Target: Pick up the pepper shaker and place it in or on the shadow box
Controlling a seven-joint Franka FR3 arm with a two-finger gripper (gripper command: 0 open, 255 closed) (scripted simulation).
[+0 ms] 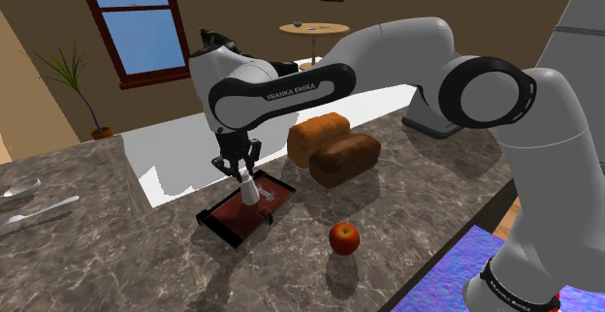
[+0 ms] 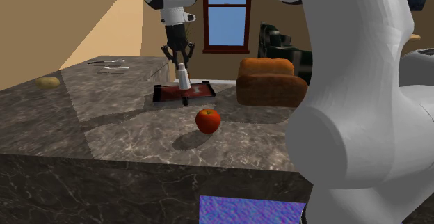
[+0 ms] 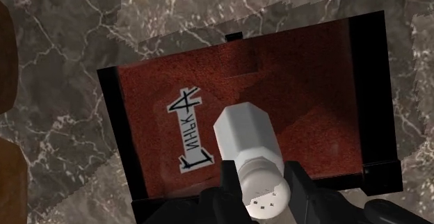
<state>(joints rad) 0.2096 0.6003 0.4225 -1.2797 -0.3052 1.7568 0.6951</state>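
Item 1. Claw: all black, pointing down, left of centre in the shoulder view. Fingers part-closed, clasping the cap end of item 2.

Item 2. Pepper shaker: white, faceted body, rounded cap with small holes. Held cap-up over the red lining of item 3; whether its base touches the lining cannot be told.

Item 3. Shadow box: shallow black frame, red lining, white lettered label. Lies flat on the surface, centre-left in the shoulder view.

Item 4. Two brown bread loaves: side by side, just right of the box in the shoulder view.

Item 5. Red apple: lower centre in the shoulder view, apart from the box.

Item 6. Surface: dark veined stone.
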